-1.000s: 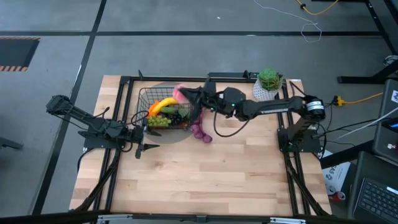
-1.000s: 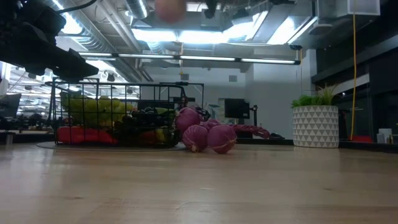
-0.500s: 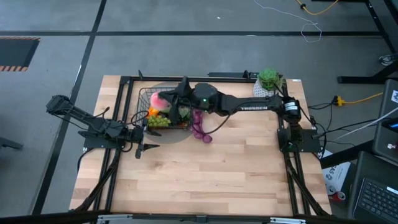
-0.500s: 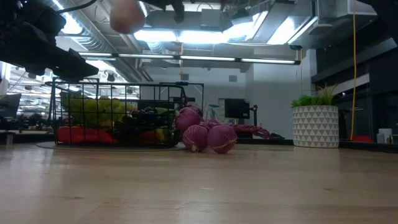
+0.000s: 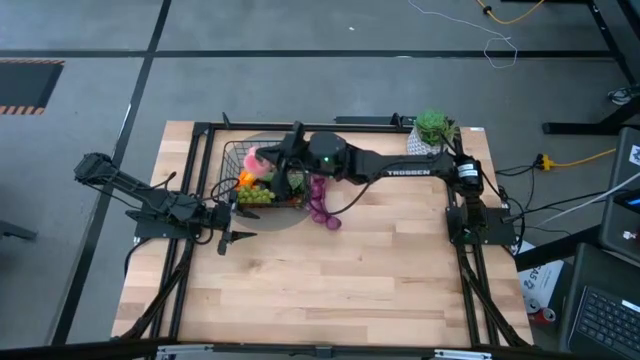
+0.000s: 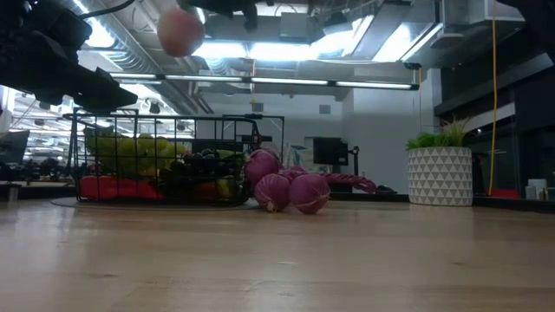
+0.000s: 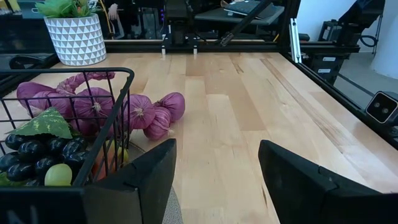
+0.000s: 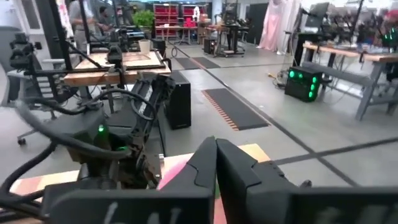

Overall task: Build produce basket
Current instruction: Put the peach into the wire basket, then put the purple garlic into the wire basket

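A: From above, where's your basket [image 5: 265,178]?

B: It sits on the counter [image 5: 330,280] toward the far left, on a grey round mat [image 5: 290,222], holding a banana [image 5: 262,171] and green grapes [image 5: 254,196]. Your right gripper [image 5: 268,160] reaches over it with a pink peach [image 5: 254,159] at its tip. The purple bulbs [image 5: 322,208] lie on the counter just beside the basket's right side. A potted plant [image 5: 430,133] stands at the far edge.

A: And the left arm?

B: Your left gripper [image 5: 226,240] waits low, just beside the basket's near left corner.

A: At counter level?

B: The peach [image 6: 180,32] hangs well above the basket [image 6: 165,160]. Inside you see green grapes [image 6: 130,156], dark grapes [image 6: 198,165] and red pieces low down. The bulbs [image 6: 290,189] rest on the wood, touching the basket's side. The plant [image 6: 440,169] stands well apart.

A: Left wrist?

B: Your left jaws stand half open with nothing between them, fingers [image 7: 134,180] near the basket's [image 7: 68,112] corner. Bulbs [image 7: 146,112] lie outside the basket, partly seen through the wire. Dark grapes [image 7: 37,152] sit inside.

A: Right wrist?

B: Your right jaws are closed, the fingers [image 8: 217,168] pressed together, with the pink of the peach [image 8: 174,174] showing just beside them. Whether they actually pinch it, you cannot tell here.
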